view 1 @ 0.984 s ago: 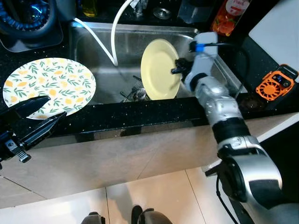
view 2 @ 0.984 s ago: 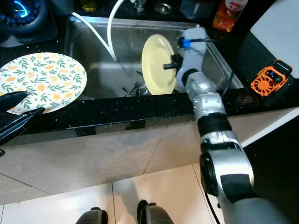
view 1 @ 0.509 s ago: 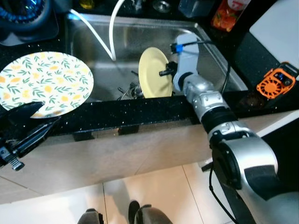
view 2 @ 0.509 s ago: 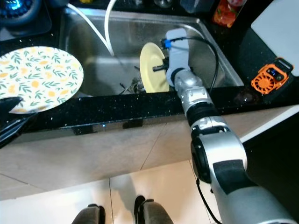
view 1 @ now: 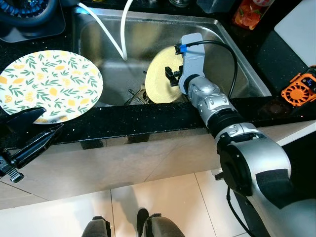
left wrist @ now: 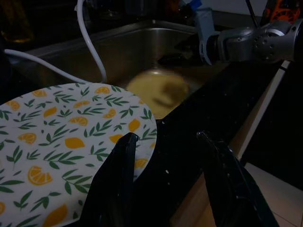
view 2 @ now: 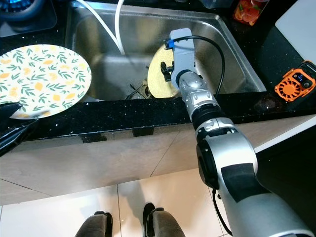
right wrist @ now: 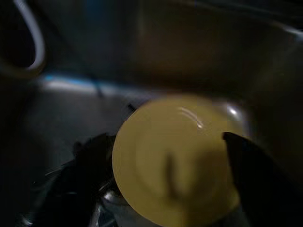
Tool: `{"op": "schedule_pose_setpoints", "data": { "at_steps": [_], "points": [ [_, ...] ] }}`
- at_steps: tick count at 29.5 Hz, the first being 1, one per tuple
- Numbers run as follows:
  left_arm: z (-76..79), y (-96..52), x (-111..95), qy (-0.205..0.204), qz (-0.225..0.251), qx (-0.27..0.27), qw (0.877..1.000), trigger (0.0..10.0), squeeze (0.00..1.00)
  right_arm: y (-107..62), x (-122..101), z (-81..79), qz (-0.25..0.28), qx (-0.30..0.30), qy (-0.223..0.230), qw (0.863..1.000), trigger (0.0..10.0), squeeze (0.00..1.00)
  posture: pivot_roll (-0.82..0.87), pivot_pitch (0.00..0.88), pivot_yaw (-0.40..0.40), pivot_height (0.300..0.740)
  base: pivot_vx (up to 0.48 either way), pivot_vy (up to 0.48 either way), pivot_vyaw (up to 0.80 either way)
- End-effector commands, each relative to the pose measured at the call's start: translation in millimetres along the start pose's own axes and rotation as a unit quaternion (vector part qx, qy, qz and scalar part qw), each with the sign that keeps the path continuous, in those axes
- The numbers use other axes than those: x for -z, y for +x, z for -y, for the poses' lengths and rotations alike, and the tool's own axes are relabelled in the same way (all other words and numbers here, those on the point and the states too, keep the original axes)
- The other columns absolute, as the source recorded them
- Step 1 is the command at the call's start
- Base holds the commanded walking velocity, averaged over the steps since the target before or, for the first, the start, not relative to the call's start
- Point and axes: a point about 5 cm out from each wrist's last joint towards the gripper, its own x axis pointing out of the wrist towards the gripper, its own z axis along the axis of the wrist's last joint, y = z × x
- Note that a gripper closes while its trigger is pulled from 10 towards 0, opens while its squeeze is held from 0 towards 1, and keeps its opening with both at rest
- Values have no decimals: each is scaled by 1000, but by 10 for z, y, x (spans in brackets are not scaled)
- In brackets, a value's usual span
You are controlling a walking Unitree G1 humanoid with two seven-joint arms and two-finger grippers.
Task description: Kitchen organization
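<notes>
The right gripper (right wrist: 165,175) is reached down into the stainless steel sink (view 1: 103,54) at upper centre, its black fingers (right wrist: 248,163) spread apart in front of the round pale yellow plate (view 1: 159,81), which is not gripped. The plate is seen tilted in the basin, face toward the gripper, over dark utensils (view 1: 136,94). A white hose (view 1: 123,29) is hung above. At lower left, the left gripper (view 1: 34,129) is held open beside the lemon-patterned round plate (view 1: 49,84) on the black speckled counter (view 1: 148,121).
</notes>
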Motion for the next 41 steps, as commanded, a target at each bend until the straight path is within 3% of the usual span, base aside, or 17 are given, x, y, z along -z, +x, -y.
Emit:
{"op": "schedule_pose_setpoints", "data": {
  "at_steps": [1,2,6,10,11,14,16,17,19,22,24,28,31,33,35,36,41],
  "points": [
    [30,21,-26,10,-10,16,1000,10000,0,-11,-10,114,3,15,14,1000,10000,639,248,250,-184,740,0,0,0],
    [23,26,-23,11,-9,15,1000,10000,0,-14,-26,152,6,20,11,1000,10000,0,242,244,-182,740,0,0,0],
    [8,46,-21,12,-4,15,1000,10000,0,-24,-101,261,20,35,6,999,10000,0,237,235,-182,740,0,0,0],
    [9,74,-23,14,3,15,1000,10000,0,-28,-336,236,83,-50,103,990,10000,0,241,221,-179,740,0,0,0],
    [9,74,-23,14,3,15,1000,10000,0,-28,-336,236,83,-50,103,990,10000,0,241,221,-179,740,0,0,0],
    [12,95,-28,15,9,17,1000,10000,0,-74,-502,186,128,-179,216,951,10000,0,239,206,-177,740,0,0,0],
    [11,104,-29,15,12,18,1000,10000,0,-103,-550,182,144,-218,238,935,10000,0,238,203,-177,740,0,0,0],
    [11,104,-29,15,12,18,1000,10000,0,-103,-550,182,144,-218,238,935,10000,0,238,203,-177,740,0,0,0],
    [4,126,-24,16,16,19,1000,10000,0,-168,-571,153,160,-287,261,907,10000,0,236,188,-176,740,0,0,0],
    [-27,114,15,20,9,9,1000,10000,0,-272,-458,-5,149,-377,261,876,10000,0,243,174,-180,740,0,0,0],
    [-60,74,48,26,-5,-4,1000,10000,0,-308,-374,-119,132,-406,256,867,10000,0,248,166,-185,740,0,0,0],
    [-100,12,78,33,-23,-21,999,10000,0,-337,-293,-252,112,-429,252,860,10000,0,256,161,-189,740,0,0,0],
    [-153,-115,92,44,-46,-54,997,10000,0,-381,-201,-508,79,-452,273,845,10000,0,271,152,-195,740,0,0,0],
    [-150,-174,99,46,-54,-66,995,10000,0,-372,-127,-662,54,-450,283,845,10000,0,286,148,-201,740,0,0,0],
    [-150,-174,99,46,-54,-66,995,10000,0,-372,-127,-662,54,-450,283,845,10000,0,286,148,-201,740,0,0,0],
    [-141,-190,100,47,-56,-71,995,10000,0,-356,-96,-765,42,-438,279,854,10000,0,296,150,-204,740,0,0,0],
    [-93,-151,134,44,-50,-70,995,10000,0,-366,-129,-828,60,-417,254,871,10000,0,302,147,-206,740,0,0,0]
  ]
}}
